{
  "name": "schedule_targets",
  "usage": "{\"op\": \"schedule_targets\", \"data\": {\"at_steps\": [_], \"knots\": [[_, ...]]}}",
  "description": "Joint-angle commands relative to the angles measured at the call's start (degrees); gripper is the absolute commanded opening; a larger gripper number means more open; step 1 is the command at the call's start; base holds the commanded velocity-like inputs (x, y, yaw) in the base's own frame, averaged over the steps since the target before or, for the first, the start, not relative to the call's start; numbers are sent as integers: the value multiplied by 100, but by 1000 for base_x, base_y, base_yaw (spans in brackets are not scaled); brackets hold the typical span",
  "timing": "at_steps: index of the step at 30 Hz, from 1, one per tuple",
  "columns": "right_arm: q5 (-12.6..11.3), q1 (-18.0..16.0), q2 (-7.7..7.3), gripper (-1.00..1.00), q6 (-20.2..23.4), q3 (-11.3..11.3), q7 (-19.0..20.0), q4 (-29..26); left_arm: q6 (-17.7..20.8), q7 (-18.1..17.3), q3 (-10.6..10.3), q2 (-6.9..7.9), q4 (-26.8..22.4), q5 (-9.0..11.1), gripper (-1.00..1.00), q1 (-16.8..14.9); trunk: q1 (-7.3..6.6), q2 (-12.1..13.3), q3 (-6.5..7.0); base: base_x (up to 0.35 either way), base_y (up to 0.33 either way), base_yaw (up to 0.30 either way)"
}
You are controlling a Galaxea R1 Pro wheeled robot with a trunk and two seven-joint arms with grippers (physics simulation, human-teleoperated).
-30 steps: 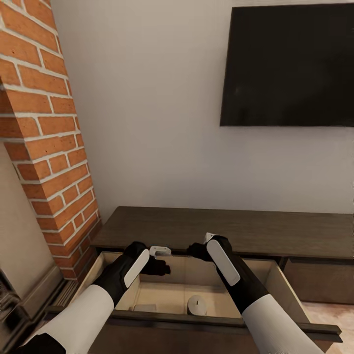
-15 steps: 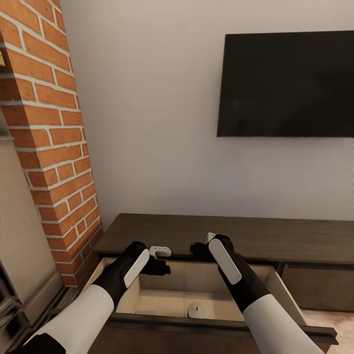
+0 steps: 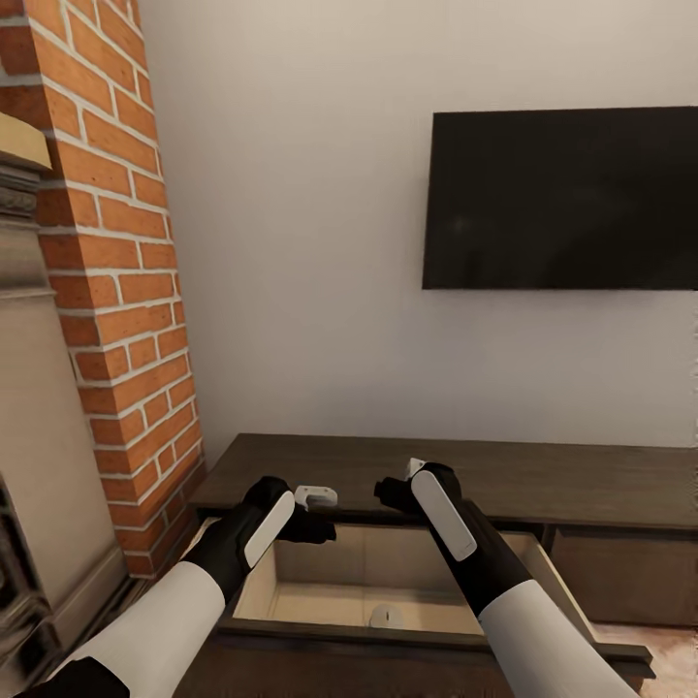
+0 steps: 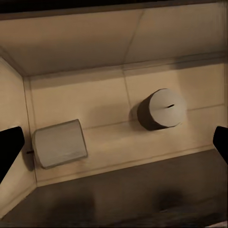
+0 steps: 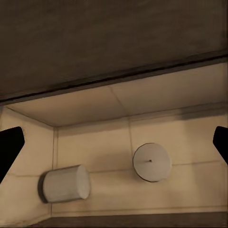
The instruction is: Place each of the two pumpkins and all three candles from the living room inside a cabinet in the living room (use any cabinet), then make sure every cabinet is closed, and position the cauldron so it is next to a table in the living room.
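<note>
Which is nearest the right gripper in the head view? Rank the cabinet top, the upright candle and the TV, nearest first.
1. Cabinet top: its front edge lies just beyond the right gripper.
2. Upright candle: below the gripper, on the floor of the open drawer.
3. TV: on the wall, above and beyond the cabinet.

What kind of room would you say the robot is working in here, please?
Most likely a living room: a dark television hangs on the wall above a long low cabinet, with a brick chimney breast beside it.

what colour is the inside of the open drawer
Light tan-beige, clearest in the left wrist view, where the drawer floor shows around two candles.
</note>
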Motion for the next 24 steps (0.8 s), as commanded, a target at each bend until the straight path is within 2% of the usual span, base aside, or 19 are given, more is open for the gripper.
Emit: {"op": "schedule_targets", "data": {"at_steps": [1, 7, 18, 24], "knots": [[-53, -5, -1, 100, 5, 7, -58, -4, 14, 56, -14, 2, -6, 59, 100, -3, -6, -1, 16, -270, 0, -20], [-58, -5, -5, 100, -2, 7, -52, -3, 14, 56, -14, 2, -6, 59, 100, -1, -21, 7, 168, -179, 0, -124], [-56, -5, -9, 100, -3, 7, -51, -1, 14, 56, -14, 9, -55, 59, 100, 0, -50, 22, 474, -24, 0, -217], [-57, -5, -10, 100, -3, 7, -51, -1, 14, 56, -14, 18, -84, 53, 100, 6, -182, 262, 617, -2, 0, -230]]}}
